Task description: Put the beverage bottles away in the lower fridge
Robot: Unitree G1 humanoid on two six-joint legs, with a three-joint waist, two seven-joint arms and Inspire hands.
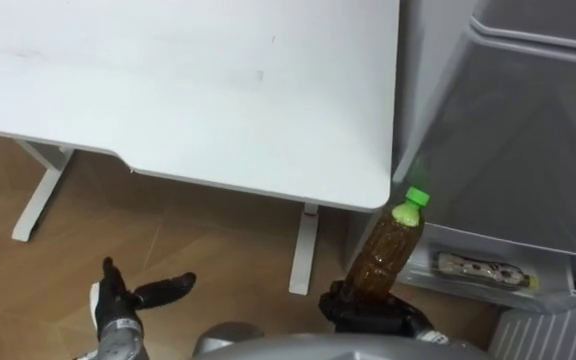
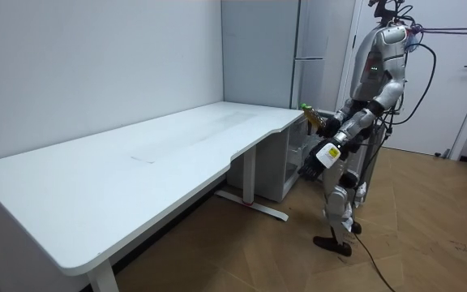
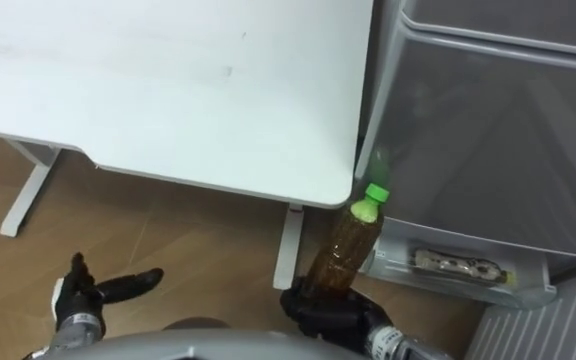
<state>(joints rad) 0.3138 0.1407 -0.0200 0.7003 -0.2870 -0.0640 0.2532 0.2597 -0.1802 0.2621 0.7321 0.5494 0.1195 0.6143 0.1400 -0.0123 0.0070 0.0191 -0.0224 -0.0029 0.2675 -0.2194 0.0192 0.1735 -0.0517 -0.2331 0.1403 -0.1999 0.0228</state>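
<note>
My right hand (image 1: 363,308) is shut on a brown drink bottle (image 1: 386,255) with a green cap, holding it upright by its base. The bottle stands just past the right corner of the white table (image 1: 188,90), in front of the grey fridge (image 1: 508,130). Below the bottle's cap, the fridge's lower part shows an open white shelf (image 1: 558,292) with a drink bottle (image 1: 483,270) lying in it. My left hand (image 1: 118,300) hangs low at the left over the wooden floor, open and holding nothing. In the room view I stand at the table's end beside the fridge (image 2: 314,49), bottle (image 2: 308,109) raised.
The table's white leg (image 1: 303,250) stands close left of the bottle, and another leg (image 1: 38,195) is at far left. A ribbed white panel (image 1: 558,335) shows at the lower right. Wooden floor (image 1: 198,250) lies under the table.
</note>
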